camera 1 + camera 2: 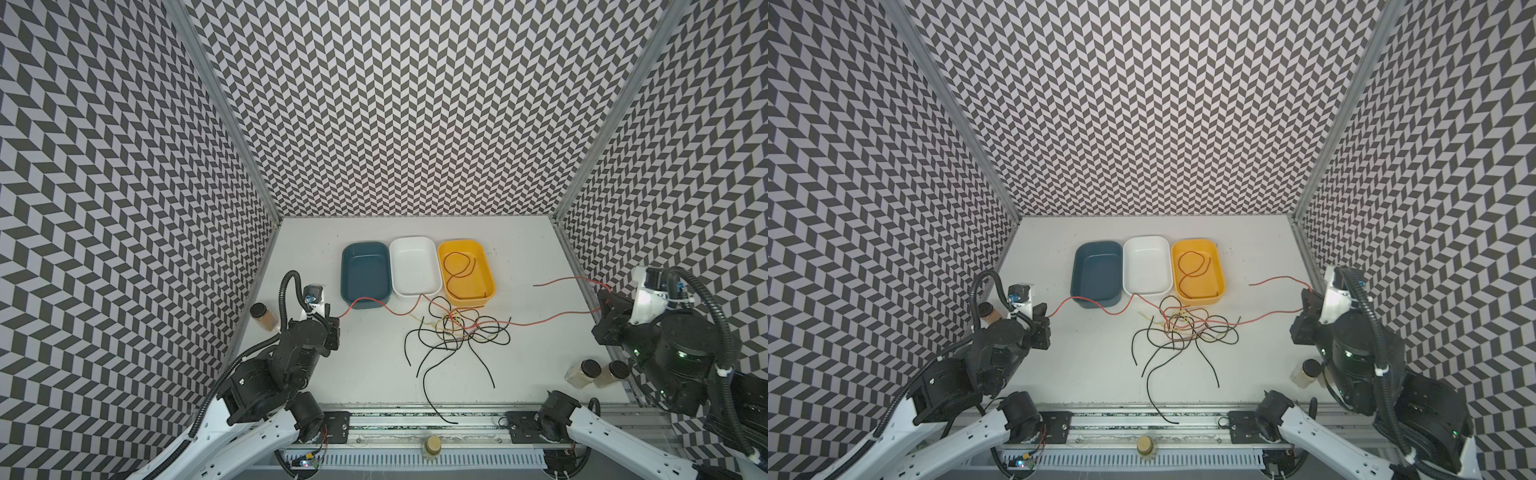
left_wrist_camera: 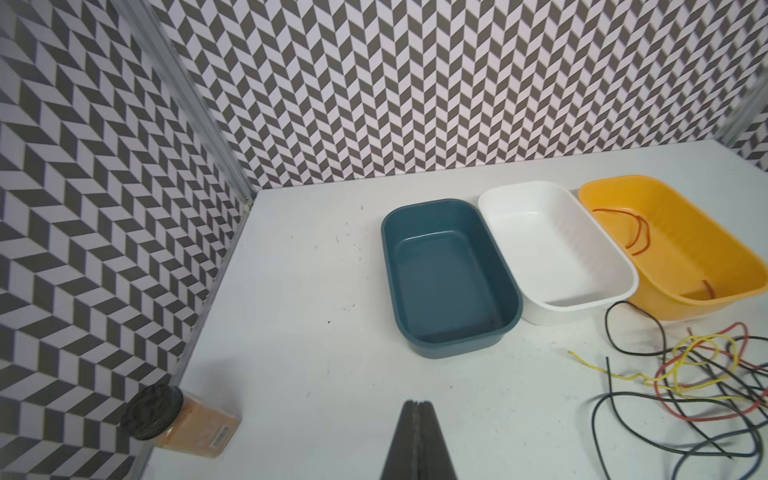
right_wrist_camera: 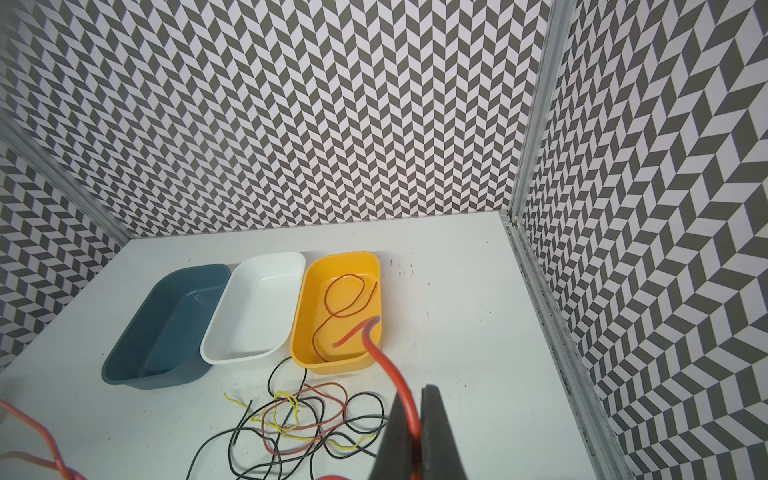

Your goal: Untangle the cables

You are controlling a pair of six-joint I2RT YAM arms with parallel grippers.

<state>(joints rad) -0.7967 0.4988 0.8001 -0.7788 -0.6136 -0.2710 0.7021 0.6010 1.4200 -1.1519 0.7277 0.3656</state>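
A tangle of black, orange-red and pale yellow cables [image 1: 457, 328] [image 1: 1187, 328] lies in front of the trays, and black ends trail to the table's front edge. Two long orange-red cables run lifted from the heap, one to each gripper. My left gripper [image 1: 333, 322] [image 2: 419, 403] at the far left is shut on one end; the wrist view shows only pressed fingertips. At the far right, my right gripper [image 1: 604, 304] [image 3: 417, 392] is shut on the other cable [image 3: 386, 365], whose free end sticks out leftward. A dark red cable [image 1: 459, 266] lies coiled in the yellow tray [image 1: 461, 241].
A blue tray [image 1: 365, 244] and a white tray [image 1: 411, 239] stand left of the yellow one. A spice jar [image 1: 262, 316] stands by the left wall and two jars [image 1: 586, 372] at the front right. Patterned walls close three sides.
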